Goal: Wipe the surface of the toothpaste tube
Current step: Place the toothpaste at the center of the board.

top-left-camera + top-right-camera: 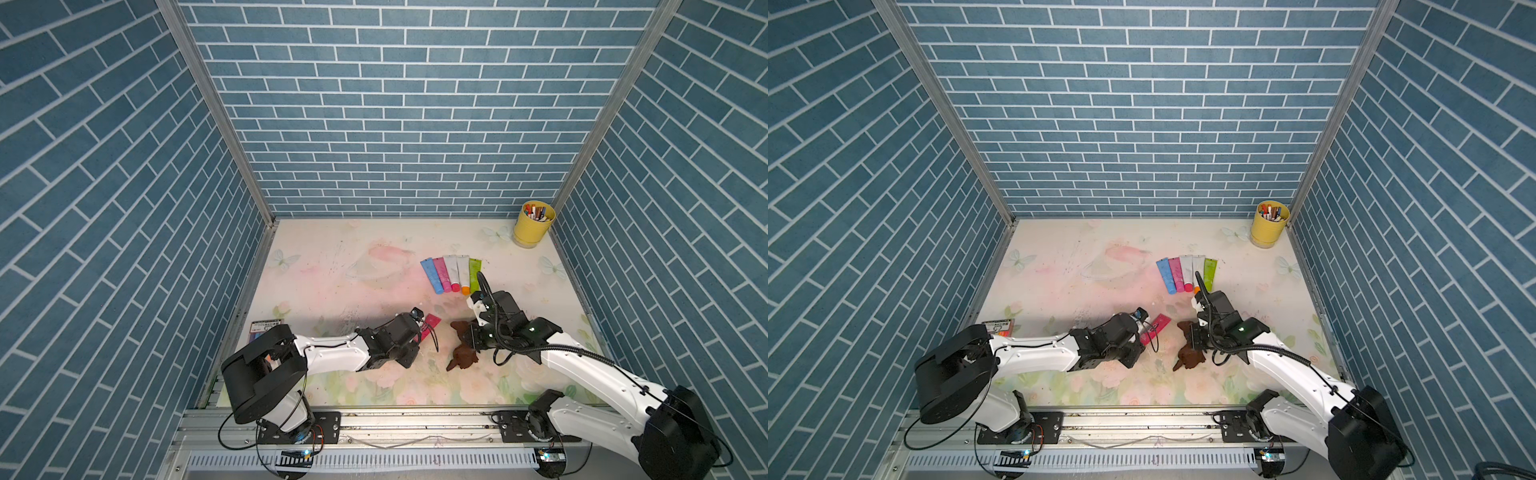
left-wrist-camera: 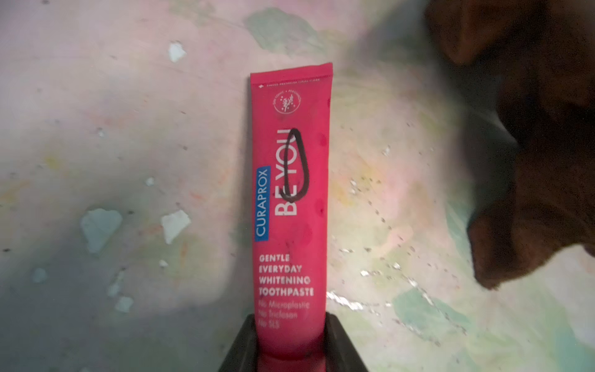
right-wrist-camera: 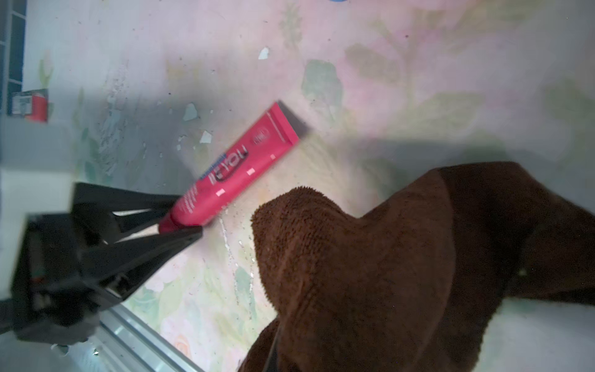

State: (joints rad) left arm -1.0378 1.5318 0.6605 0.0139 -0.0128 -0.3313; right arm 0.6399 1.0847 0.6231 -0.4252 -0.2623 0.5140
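The toothpaste tube (image 2: 289,193), likely light, soft-walled and slick, lies midway along the table (image 1: 332,282), nearer its front edge. The left end effector (image 3: 185,215) is clamped on its stiffer cap end, and the right end effector (image 1: 473,337) is closed on a brown cloth (image 3: 370,257) just beside it.

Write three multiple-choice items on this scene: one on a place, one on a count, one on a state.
1. The yellow cup stands: A. in the far right corner; B. at the near left; C. in the middle.
2. The row of tubes holds: A. three; B. five; C. seven.
3. The left gripper is: A. open, empty; B. out of sight; C. shut on the toothpaste tube.
1 A: both top views show it there. 2 B: blue, pink, two whitish, green. 3 C: its jaws clamp the cap end.
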